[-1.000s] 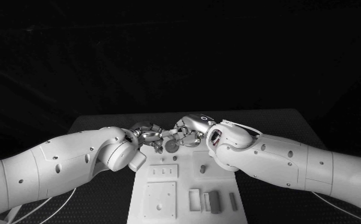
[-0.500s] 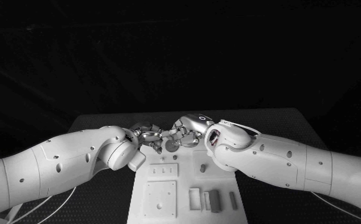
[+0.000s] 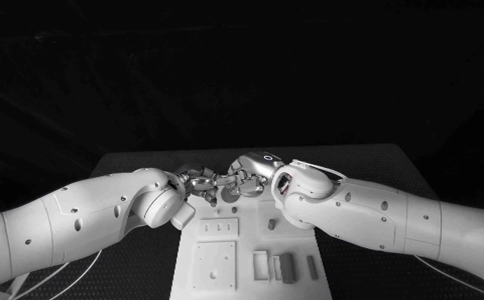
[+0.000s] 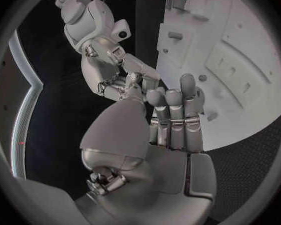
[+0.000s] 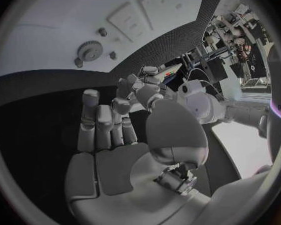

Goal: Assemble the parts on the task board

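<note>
Since a second ago the right hand and its arm have eased slightly toward the left hand, so the two sets of fingers sit a little closer together; the board and the pieces on it lie as they did.

Both hands meet above the far end of the white task board, which lies along the middle of the black bench. In the left wrist view the left hand has its fingers straight and pressed side by side, with the thumb reaching toward the right hand's fingertips. In the right wrist view the right hand likewise shows its fingers lying together, nearly straight, with the left hand's fingertips just beyond them. Something small may be pinched where the fingertips meet, but I cannot tell from these views.

A small gear lies on the board beneath the hands, apart from the fingers, with two small pegs near it. Nearer the robot, slim rectangular parts lie side by side at the board's near end, well apart from both hands.
</note>
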Robot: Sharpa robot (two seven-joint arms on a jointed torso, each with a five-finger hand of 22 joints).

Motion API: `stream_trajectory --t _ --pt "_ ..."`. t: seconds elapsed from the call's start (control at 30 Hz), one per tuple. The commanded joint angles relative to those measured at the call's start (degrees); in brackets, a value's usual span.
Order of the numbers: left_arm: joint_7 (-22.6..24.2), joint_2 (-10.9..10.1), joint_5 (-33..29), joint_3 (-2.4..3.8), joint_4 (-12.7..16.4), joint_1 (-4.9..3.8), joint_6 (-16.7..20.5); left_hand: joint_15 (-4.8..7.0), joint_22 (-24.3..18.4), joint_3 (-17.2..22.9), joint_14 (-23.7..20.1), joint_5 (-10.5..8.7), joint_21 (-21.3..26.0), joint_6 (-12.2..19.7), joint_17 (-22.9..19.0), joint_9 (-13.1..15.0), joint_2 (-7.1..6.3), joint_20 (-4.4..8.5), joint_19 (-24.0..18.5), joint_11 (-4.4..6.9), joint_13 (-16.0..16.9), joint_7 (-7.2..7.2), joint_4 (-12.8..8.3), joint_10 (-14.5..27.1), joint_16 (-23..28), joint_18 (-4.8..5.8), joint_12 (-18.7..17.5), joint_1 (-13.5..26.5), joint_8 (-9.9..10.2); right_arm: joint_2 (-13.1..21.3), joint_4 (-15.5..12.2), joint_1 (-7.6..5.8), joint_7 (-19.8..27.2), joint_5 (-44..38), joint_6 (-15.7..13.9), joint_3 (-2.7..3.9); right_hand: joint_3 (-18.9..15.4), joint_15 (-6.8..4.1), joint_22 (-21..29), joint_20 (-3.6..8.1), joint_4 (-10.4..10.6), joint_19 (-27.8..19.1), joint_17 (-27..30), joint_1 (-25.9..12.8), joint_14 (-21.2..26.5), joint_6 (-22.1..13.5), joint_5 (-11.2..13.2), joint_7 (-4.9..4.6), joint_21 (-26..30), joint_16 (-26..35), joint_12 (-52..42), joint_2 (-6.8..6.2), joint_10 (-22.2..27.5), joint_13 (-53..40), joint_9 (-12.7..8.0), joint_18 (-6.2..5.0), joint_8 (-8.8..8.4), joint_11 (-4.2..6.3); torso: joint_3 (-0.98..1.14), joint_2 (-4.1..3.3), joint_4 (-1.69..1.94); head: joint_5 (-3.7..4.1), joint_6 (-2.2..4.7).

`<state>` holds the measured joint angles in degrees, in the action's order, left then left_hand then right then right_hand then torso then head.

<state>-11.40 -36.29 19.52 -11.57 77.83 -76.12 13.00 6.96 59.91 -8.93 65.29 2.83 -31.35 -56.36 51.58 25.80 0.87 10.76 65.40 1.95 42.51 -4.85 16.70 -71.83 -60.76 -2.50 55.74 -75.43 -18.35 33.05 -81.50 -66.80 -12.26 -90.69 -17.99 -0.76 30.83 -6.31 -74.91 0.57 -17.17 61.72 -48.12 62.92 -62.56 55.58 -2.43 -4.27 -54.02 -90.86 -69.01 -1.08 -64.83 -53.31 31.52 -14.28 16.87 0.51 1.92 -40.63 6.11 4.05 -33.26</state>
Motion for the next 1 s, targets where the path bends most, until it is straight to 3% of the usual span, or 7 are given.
stream_trajectory --t 0.03,0.5,1.0 --pt "0.97 0.22 0.13 0.08 0.45 -0.05 -1.07 0.07 0.16 0.5 -0.42 -0.04 -0.22 -0.65 -0.21 0.05 -0.01 0.47 -0.14 -0.44 -0.11 -0.16 -0.01 1.94 -0.31 -0.12 0.33 -1.18 0.35 -0.32 -0.2 0.05 0.12 -0.73 0.61 0.01 -0.03 -0.4 -0.68 0.21 0.43 0.24 -0.06 0.67 -0.19 1.77 -0.36 -1.35 -0.23 -0.25 -0.05 0.15 -0.24 0.05 0.75 -0.72 0.15 0.27 -0.01 -0.01 0.01 -0.01 0.04" --pt "1.01 0.39 0.13 0.09 0.95 -0.05 -1.32 0.08 0.36 0.64 -0.44 -0.04 -0.26 -0.75 -0.73 0.14 0.15 0.62 -0.03 -0.44 -0.14 -0.15 0.02 1.82 -0.77 0.04 0.46 -2.07 0.42 -0.8 0.06 0.05 0.05 -0.77 0.83 0.0 -0.04 -0.42 -0.66 0.22 0.44 0.27 -0.06 0.69 -0.24 1.85 -0.36 -1.33 -0.23 -0.24 -0.04 0.16 -0.27 0.06 0.77 -0.72 0.17 0.3 0.01 -0.01 0.01 -0.1 0.06" --pt "1.14 0.25 -0.09 0.09 0.92 -0.05 -1.18 0.06 0.79 9.81 -1.16 0.0 0.27 -1.11 -2.64 0.47 2.0 0.97 -0.4 -0.41 -0.35 -0.11 -0.23 2.07 -2.13 0.7 0.55 -9.78 0.72 -0.7 0.38 0.05 -0.14 -0.77 1.25 -0.01 -0.06 -0.44 -0.64 0.23 0.48 0.3 -0.05 0.64 -0.28 1.92 -0.36 -1.3 -0.23 -0.22 -0.03 0.19 -0.3 0.07 0.79 -0.72 0.19 0.32 0.04 0.01 -0.05 -0.15 0.08"
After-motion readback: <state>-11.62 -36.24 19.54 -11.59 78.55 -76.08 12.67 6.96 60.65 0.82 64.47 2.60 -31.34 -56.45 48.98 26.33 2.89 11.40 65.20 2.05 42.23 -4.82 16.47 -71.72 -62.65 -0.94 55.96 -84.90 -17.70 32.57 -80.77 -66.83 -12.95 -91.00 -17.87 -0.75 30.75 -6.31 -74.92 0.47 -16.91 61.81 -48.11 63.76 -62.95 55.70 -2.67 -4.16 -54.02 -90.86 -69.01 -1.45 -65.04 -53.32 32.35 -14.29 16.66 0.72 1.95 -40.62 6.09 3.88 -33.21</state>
